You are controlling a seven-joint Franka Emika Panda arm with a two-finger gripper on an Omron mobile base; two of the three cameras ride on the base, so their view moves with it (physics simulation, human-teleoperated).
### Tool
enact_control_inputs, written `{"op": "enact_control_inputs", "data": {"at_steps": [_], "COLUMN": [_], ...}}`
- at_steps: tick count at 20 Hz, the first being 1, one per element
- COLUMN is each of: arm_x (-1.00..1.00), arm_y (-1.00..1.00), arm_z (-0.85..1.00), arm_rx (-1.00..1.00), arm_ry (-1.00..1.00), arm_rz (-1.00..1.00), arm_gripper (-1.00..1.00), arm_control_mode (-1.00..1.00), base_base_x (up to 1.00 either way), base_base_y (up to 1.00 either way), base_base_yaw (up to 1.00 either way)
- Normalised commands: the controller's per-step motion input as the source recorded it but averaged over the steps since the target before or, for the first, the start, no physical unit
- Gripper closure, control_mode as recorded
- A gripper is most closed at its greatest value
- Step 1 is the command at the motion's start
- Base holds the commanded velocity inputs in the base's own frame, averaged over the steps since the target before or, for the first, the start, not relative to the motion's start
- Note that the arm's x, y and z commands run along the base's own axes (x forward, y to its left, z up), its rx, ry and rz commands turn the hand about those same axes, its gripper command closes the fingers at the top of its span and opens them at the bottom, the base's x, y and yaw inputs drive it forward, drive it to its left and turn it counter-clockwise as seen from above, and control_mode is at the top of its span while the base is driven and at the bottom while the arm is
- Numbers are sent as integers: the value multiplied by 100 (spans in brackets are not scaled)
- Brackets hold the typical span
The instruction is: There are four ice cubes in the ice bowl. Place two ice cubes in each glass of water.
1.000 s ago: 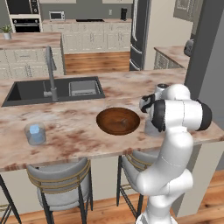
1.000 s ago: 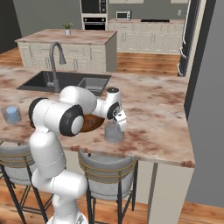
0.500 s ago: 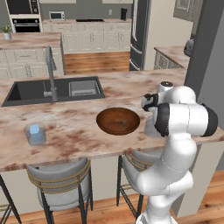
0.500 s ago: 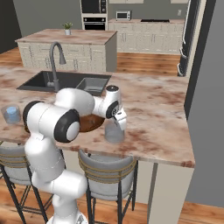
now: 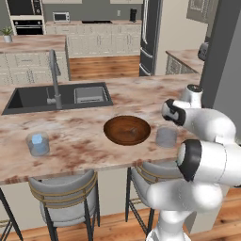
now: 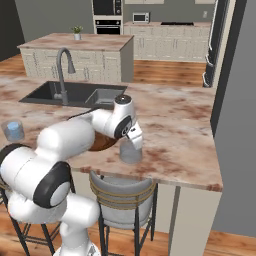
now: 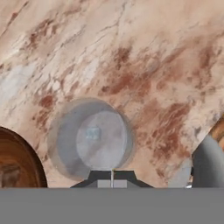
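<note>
A: Step in hand? Claw (image 7: 112, 183) is pressed together, empty, above the near glass (image 7: 90, 139); 1 ice cube (image 7: 92, 133) sits inside.

B: Next, back to the ice bowl (image 5: 127, 130) just left. The other glass (image 5: 38, 143) stands far left; sink (image 5: 59, 96) behind, nothing blocking.

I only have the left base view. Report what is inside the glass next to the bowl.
Observer: The hand view looks straight down into that glass. One pale-blue ice cube lies at its bottom.
Operator: Give me the state of the fingers.
Observer: The fingers are shut together with nothing between them, just above the glass's near rim.
Operator: Tell me where the hand is.
Observer: In the right base view it hangs over the glass, tilted down toward it.
</note>
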Motion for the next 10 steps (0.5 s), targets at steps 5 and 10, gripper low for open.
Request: {"op": "enact_control_inputs", "data": {"at_steps": [5, 10], "arm_x": [-44, -16], "arm_y": [28, 55], "arm_z": [82, 83], "arm_rx": [-6, -15], "arm_ry": [-1, 6], "arm_rz": [19, 24], "arm_gripper": [100, -100], "arm_control_mode": [-100, -100], "base_base_x": [0, 0], "base_base_y": [0, 0], "base_base_yaw": [0, 0]}}
